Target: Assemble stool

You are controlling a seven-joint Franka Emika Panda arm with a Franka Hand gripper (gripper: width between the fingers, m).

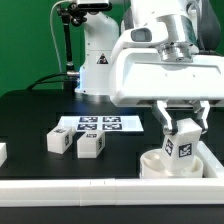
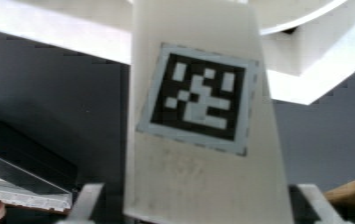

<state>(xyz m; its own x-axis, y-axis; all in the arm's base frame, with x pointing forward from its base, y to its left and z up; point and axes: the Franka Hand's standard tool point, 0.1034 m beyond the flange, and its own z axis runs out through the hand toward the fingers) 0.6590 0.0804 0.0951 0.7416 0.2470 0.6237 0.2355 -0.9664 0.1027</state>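
White leg (image 1: pixel 180 143) | gripper (image 1: pixel 180 126) jaws ~half open, clamped on it | at seat (image 1: pixel 152 166)

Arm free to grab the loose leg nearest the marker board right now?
Probably not yet: end effector is shut on another leg at the seat. Path to the loose leg looks open otherwise.
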